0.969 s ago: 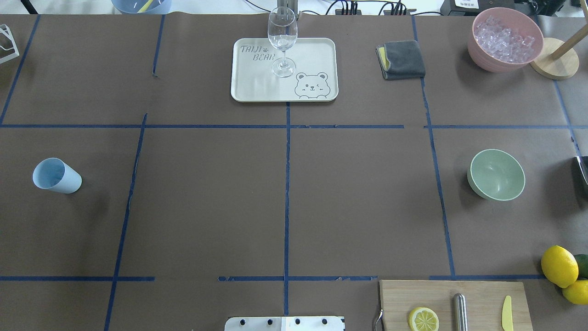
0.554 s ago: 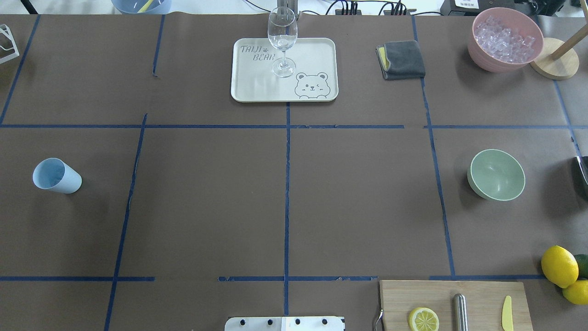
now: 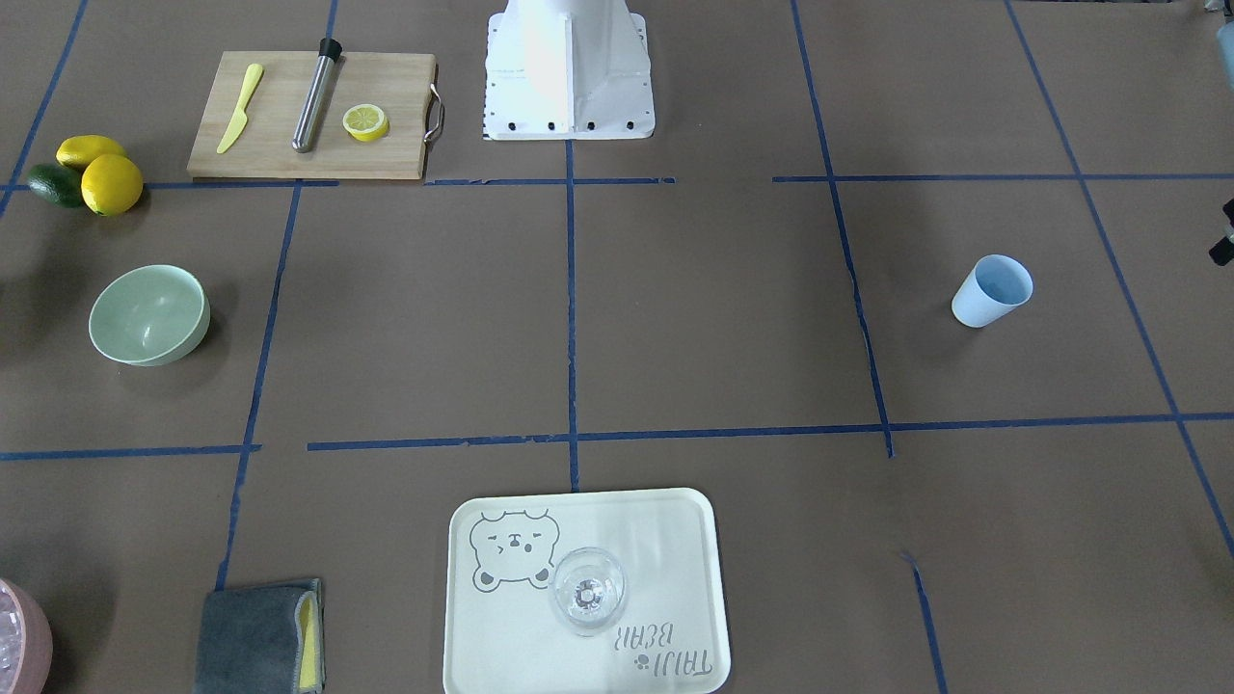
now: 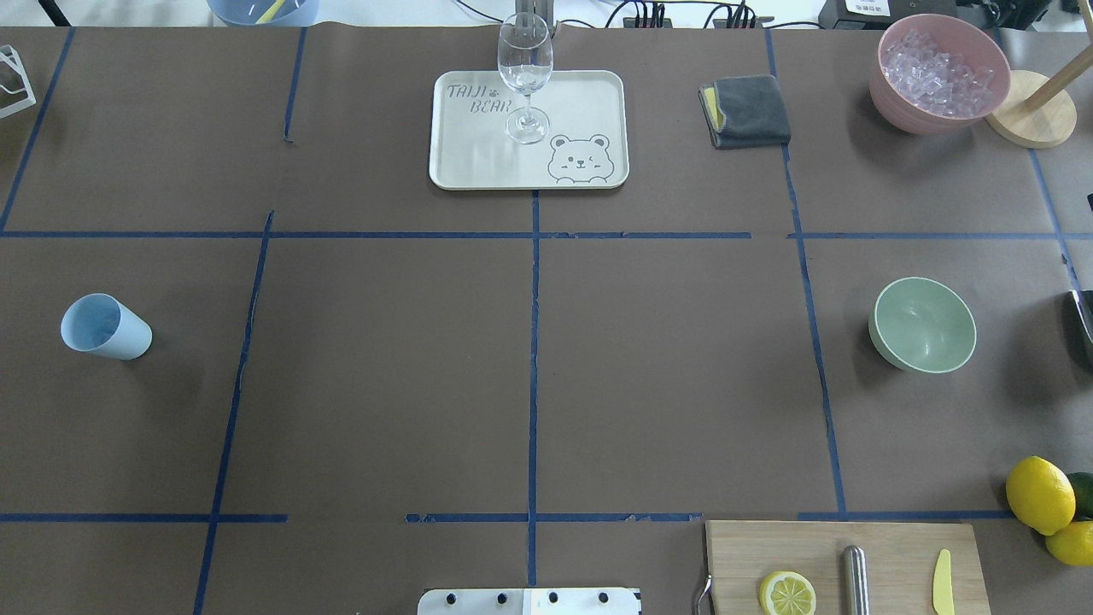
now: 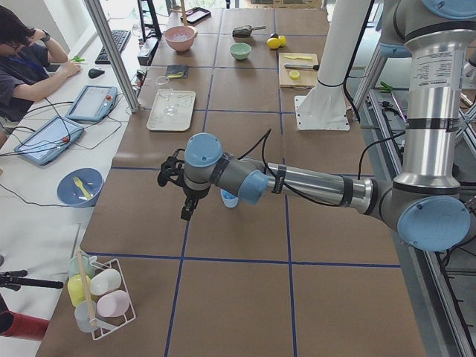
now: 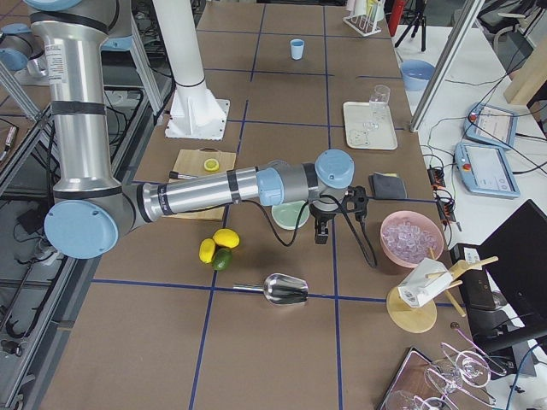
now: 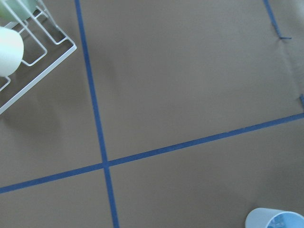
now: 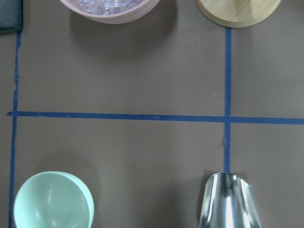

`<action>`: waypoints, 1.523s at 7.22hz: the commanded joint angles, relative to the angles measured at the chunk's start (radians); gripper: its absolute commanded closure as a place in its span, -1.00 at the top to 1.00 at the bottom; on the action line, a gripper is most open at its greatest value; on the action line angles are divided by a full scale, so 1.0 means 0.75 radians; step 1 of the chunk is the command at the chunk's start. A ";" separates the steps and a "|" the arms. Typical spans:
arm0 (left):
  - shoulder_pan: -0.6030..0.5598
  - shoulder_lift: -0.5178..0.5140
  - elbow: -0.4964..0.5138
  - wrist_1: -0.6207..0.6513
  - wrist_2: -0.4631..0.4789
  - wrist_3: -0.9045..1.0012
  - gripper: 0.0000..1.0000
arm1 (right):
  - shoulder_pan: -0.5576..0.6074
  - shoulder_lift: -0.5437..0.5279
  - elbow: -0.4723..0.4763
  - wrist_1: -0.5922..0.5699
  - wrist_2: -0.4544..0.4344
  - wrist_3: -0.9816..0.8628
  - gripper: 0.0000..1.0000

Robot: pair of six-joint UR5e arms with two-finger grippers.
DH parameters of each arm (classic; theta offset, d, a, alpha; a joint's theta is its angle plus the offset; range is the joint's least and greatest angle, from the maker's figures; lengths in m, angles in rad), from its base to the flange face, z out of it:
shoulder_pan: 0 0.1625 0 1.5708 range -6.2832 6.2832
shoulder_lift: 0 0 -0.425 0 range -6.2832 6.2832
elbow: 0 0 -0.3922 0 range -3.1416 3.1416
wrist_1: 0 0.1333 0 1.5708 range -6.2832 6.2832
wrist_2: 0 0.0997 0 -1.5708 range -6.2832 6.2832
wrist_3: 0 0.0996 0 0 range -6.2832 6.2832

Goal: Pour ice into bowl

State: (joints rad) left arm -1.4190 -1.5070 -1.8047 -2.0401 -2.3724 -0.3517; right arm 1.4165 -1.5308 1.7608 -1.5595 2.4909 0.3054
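The ice is heaped in a pink bowl at the far right; it also shows in the exterior right view. The mint-green bowl stands empty on the right, also in the right wrist view. My right gripper hangs above the table between the green bowl and the pink bowl; it is open. My left gripper hangs beside the light blue cup; it is open.
A metal scoop lies on the table to the right of the green bowl. A tray with a wine glass, a grey cloth, a cutting board, lemons and a wooden stand are around.
A small dark sliver has come in at the overhead view's right edge. Nothing on the table has moved.
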 commanded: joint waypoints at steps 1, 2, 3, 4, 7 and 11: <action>0.271 0.186 -0.182 -0.361 0.231 -0.494 1.00 | -0.160 -0.010 0.010 0.227 -0.083 0.338 1.00; 0.414 0.280 -0.288 -0.435 0.404 -0.681 1.00 | -0.249 -0.037 0.012 0.352 -0.160 0.503 1.00; 0.575 0.346 -0.376 -0.440 0.582 -0.877 1.00 | -0.344 -0.144 0.013 0.566 -0.236 0.592 1.00; 0.674 0.373 -0.404 -0.440 0.687 -0.984 1.00 | -0.436 -0.214 0.010 0.742 -0.316 0.718 1.00; 0.785 0.448 -0.447 -0.442 0.842 -1.059 1.00 | -0.575 -0.254 -0.067 0.883 -0.396 0.787 1.00; 0.798 0.477 -0.457 -0.456 0.870 -1.059 1.00 | -0.633 -0.248 -0.116 0.889 -0.435 0.802 -0.10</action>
State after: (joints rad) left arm -0.8228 -1.1505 -2.1458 -2.3810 -1.7219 -1.1457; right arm 0.9459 -1.7171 1.6831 -0.8936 2.1656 0.9055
